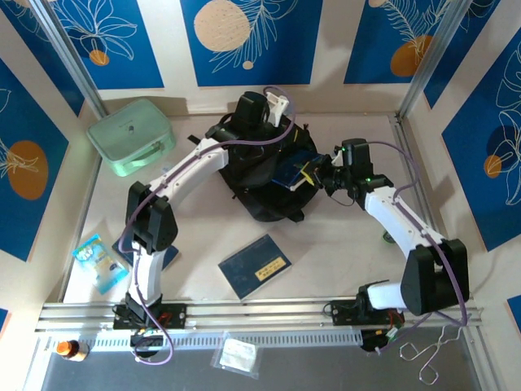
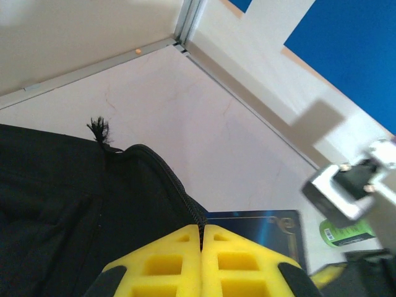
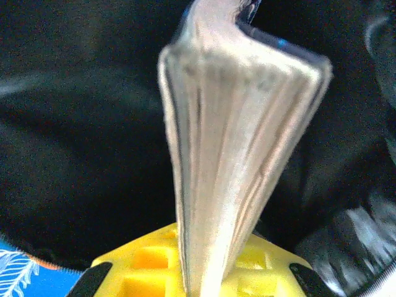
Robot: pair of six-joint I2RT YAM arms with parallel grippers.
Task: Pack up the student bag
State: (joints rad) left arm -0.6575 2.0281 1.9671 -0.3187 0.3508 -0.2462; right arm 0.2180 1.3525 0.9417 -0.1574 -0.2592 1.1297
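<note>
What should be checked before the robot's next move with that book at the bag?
1. Right end effector grips the book: ok, shut on the pages.
2. Left end effector holds the bag open: ok, shut on the zip edge.
3. Book aimed into the bag: ok, black fabric surrounds it in the right wrist view.
4. Room inside the bag: cannot tell, the inside is dark.
5. Second book ready for later: ok, lying flat, apart from both arms.
</note>
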